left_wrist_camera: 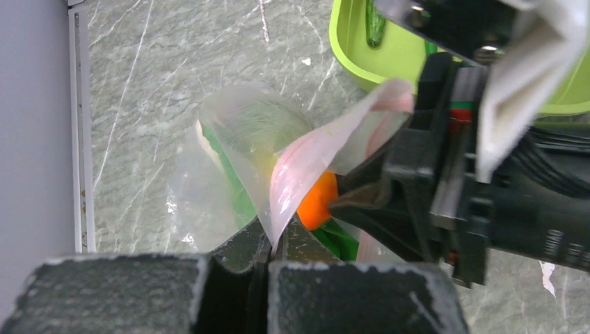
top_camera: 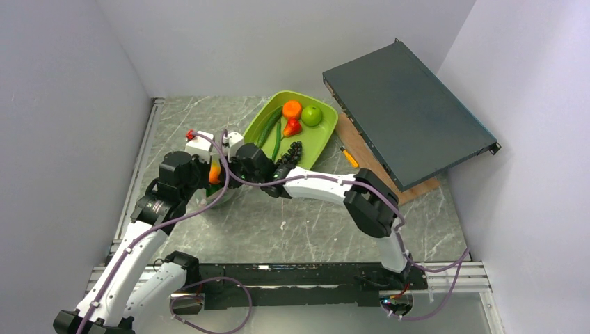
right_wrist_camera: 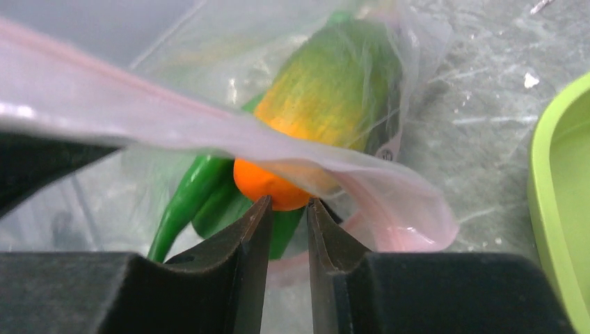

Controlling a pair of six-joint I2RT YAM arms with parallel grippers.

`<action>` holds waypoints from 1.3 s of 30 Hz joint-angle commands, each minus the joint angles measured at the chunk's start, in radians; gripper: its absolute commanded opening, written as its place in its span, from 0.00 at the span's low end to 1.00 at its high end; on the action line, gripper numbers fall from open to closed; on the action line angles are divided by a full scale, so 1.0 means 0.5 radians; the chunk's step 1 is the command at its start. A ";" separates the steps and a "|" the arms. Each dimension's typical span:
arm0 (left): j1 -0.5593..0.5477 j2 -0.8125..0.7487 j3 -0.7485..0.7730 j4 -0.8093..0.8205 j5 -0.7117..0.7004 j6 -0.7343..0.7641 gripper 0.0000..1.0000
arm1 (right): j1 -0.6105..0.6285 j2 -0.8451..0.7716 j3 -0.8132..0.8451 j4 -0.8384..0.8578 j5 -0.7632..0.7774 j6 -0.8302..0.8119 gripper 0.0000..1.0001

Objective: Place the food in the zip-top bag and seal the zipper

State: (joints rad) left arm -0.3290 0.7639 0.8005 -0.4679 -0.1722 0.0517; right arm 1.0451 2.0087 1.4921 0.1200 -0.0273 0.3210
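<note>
The right claw (right_wrist_camera: pixel 285 207), slightly parted and empty, is touching a long green-and-orange toy fruit (right_wrist_camera: pixel 268 186) just inside the clear plastic bag (right_wrist_camera: pixel 174 115).

Robotics lab test cell: plain partition walls (top_camera: pixel 62 104) on 3 sides, base rail (top_camera: pixel 299 273) at table (top_camera: pixel 278 233) edge, rack-mount chassis (top_camera: pixel 410 115).

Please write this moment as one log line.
left gripper: holds zipper | right gripper: at green-and-orange piece, zip-top bag mouth | tray: food waiting
</note>
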 commanded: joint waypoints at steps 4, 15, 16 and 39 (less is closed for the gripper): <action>-0.005 -0.008 0.032 0.107 0.025 -0.002 0.00 | 0.010 0.220 0.346 0.296 0.214 0.087 0.28; -0.006 -0.027 0.025 0.112 -0.003 -0.002 0.00 | 0.021 -0.151 -0.016 0.353 0.142 0.161 0.37; -0.006 -0.030 0.021 0.116 -0.005 -0.003 0.00 | 0.021 -0.212 -0.086 0.340 0.120 0.159 0.38; -0.007 0.025 0.039 0.103 0.032 -0.004 0.00 | -0.106 -1.097 -0.966 -0.221 0.719 -0.188 0.61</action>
State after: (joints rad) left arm -0.3290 0.7765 0.8005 -0.4679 -0.1726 0.0517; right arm 1.0248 1.4715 0.9916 0.0578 0.1875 0.2657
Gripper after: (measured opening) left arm 0.013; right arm 0.595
